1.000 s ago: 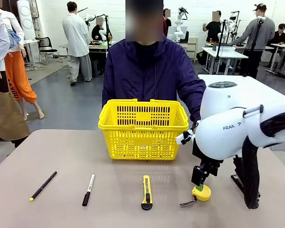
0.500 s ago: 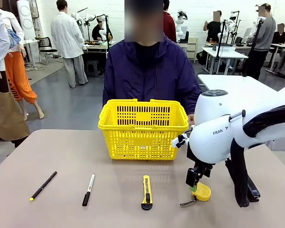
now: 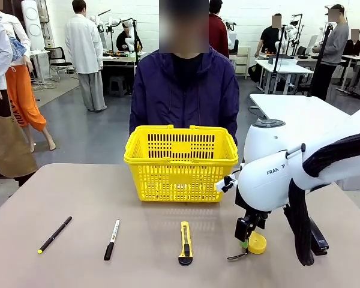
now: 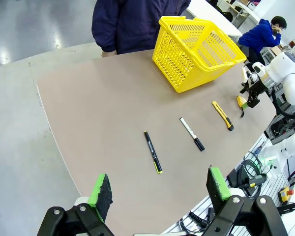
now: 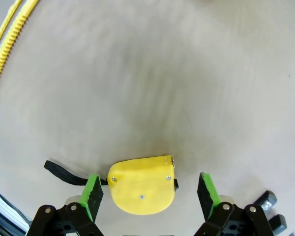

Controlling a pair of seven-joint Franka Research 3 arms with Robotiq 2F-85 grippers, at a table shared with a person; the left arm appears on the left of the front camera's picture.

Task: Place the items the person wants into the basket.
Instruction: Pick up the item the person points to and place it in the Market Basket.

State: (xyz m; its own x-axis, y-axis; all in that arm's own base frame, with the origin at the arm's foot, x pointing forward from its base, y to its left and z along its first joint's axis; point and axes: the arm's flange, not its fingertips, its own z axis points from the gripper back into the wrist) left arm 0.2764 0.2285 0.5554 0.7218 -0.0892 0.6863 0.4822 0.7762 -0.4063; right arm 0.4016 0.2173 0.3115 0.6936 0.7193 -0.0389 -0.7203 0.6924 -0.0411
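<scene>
The small yellow tape measure [image 3: 256,242] lies on the table at the right, its dark strap [image 5: 61,173] trailing off to one side. My right gripper [image 5: 148,189] stands open around the tape measure [image 5: 142,184], a green pad on each side with gaps between. The thin black pen [image 3: 54,234] and the black marker [image 3: 111,239] lie at the front left. The yellow basket [image 3: 180,161] stands in front of the person [image 3: 186,90] in the dark jacket. My left gripper [image 4: 160,189] hangs open high above the table's corner, holding nothing.
A yellow-and-black utility knife [image 3: 185,242] lies between the marker and the tape measure. A black stapler [image 3: 315,235] sits behind my right arm at the table's right edge. Bare tabletop [image 3: 78,192] stretches left of the basket.
My right arm has shifted left and lower, bringing its gripper down around the tape measure. The person's hand near the basket's right side has drawn back.
</scene>
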